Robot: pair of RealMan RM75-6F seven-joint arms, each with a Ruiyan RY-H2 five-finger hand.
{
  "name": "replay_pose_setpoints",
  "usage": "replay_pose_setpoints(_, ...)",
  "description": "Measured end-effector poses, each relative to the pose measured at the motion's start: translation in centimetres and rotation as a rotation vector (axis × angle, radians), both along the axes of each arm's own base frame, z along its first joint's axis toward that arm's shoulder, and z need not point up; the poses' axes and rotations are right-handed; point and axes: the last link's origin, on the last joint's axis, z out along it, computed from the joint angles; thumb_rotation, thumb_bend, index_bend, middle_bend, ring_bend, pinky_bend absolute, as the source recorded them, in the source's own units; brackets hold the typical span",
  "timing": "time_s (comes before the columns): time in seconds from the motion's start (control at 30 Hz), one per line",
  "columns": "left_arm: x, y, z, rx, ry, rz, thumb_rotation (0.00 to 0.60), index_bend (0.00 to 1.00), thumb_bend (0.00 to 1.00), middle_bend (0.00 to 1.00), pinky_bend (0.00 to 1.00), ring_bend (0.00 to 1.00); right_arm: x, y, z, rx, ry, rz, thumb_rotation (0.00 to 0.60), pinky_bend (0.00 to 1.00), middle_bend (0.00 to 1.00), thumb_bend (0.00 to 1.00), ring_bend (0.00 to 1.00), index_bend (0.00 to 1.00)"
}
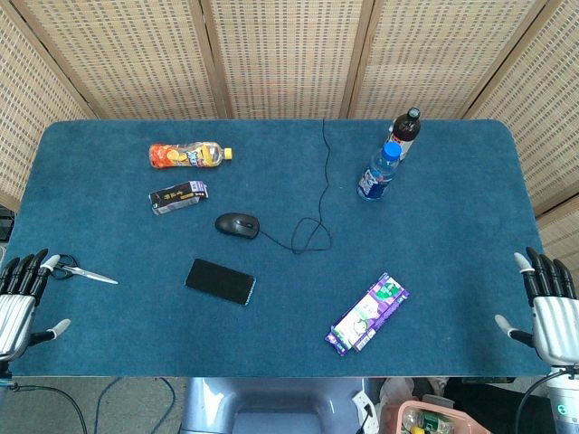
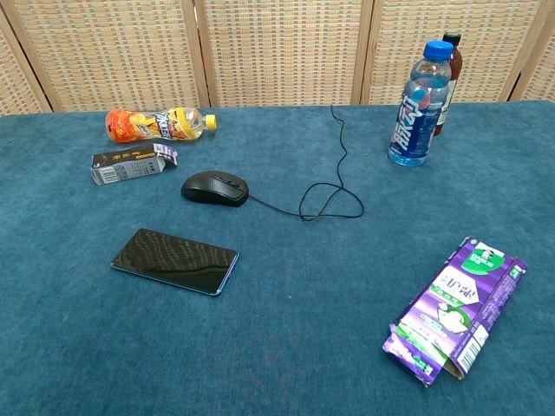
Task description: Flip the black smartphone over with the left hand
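Note:
The black smartphone (image 1: 220, 281) (image 2: 174, 260) lies flat on the blue table, glossy dark face up, left of centre. My left hand (image 1: 20, 303) hovers at the table's left edge, well to the left of the phone, fingers apart and holding nothing. My right hand (image 1: 549, 305) hangs at the right edge, fingers spread, nothing in it. Neither hand appears in the chest view.
Scissors (image 1: 80, 271) lie just right of my left hand. A wired black mouse (image 1: 237, 224) (image 2: 215, 187), a dark carton (image 1: 178, 196) (image 2: 132, 165) and an orange bottle (image 1: 187, 155) (image 2: 158, 124) sit behind the phone. A purple carton (image 1: 366, 313) (image 2: 457, 308) lies front right; two upright bottles (image 1: 387, 163) (image 2: 422, 100) stand back right.

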Motion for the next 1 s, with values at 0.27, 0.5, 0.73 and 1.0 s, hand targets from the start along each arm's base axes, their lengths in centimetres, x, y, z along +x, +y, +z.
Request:
replay_pose_setpoints(0.27, 1.1, 1.7, -1.5, -0.053, -0.009, -0.071, 0.600, 0.00, 0.00, 0.00, 0.00, 0.00, -0.3, 0.0, 0.1, 0.004, -0.010, -0.012, 0.600, 0.00, 0.00, 0.00, 0.00, 0.00)
replay_pose_setpoints(0.5, 3.7, 5.1, -5.5, -0.180, 0.000, -0.192, 0.600, 0.01, 0.28, 0.00, 0.00, 0.00, -0.6, -0.3, 0.1, 0.009, -0.013, -0.023, 0.600, 0.00, 0.00, 0.00, 0.00, 0.00)
replay_pose_setpoints(0.73, 6.9, 7.8, -11.2, -0.301, 0.076, -0.254, 0.600, 0.01, 0.39, 0.00, 0.00, 0.00, -1.0, -0.5, -0.3, 0.023, -0.006, -0.042, 0.600, 0.00, 0.00, 0.00, 0.00, 0.00)
replay_pose_setpoints(1.0, 10.6, 9.0, -18.5, -0.407, 0.130, -0.284, 0.600, 0.02, 0.39, 0.00, 0.00, 0.00, -1.4, -0.6, -0.4, 0.029, -0.012, -0.054, 0.600, 0.00, 0.00, 0.00, 0.00, 0.00)
